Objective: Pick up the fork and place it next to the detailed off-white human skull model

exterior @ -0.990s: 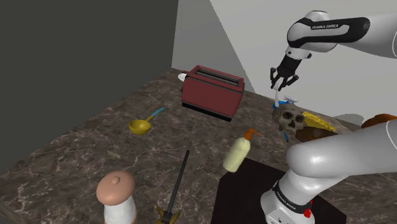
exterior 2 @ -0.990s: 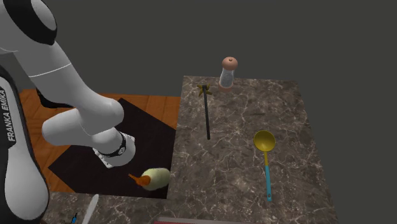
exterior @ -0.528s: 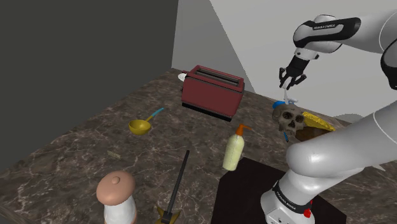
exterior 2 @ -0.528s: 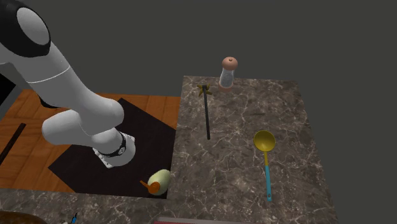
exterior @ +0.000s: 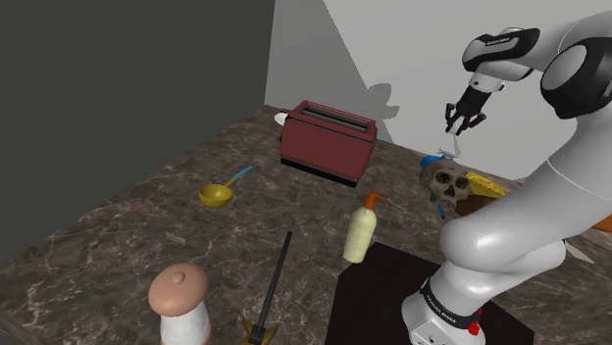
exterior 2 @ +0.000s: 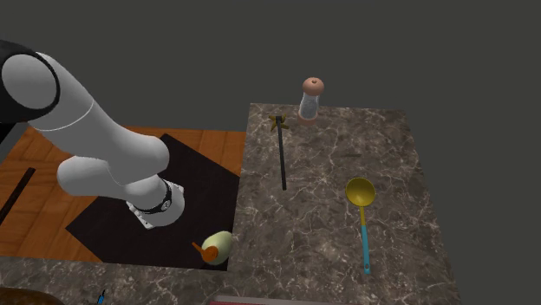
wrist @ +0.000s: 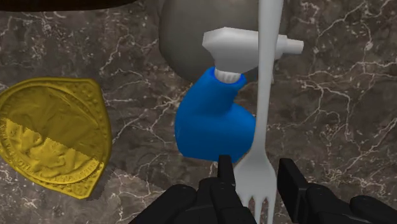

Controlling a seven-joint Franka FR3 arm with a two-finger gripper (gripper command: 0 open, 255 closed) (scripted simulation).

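Note:
My black gripper (exterior: pixel 463 122) hangs high over the counter's far right in the shoulder view, shut on a white fork (wrist: pixel 265 83). The fingers (wrist: pixel 225 173) clasp it at the tines, and the handle points away from the hand, down toward the counter. Below the gripper the fork (exterior: pixel 453 146) shows as a thin pale sliver. The off-white skull (exterior: pixel 446 183) rests on the marble counter just beneath and slightly nearer the stand. A blue spray bottle (wrist: pixel 213 124) with a white nozzle lies under the fork, beside the skull.
A golden lump (wrist: pixel 54 133) lies near the blue bottle. Across the counter are a red toaster (exterior: pixel 328 140), a cream bottle with an orange cap (exterior: pixel 361 230), a yellow ladle (exterior: pixel 218 191), a long black tool (exterior: pixel 275 284) and a brown-topped shaker (exterior: pixel 178 299).
The gripper has risen and shifted to the shoulder view's right with the fork in it. The cream bottle, tilted a second ago, now stands upright.

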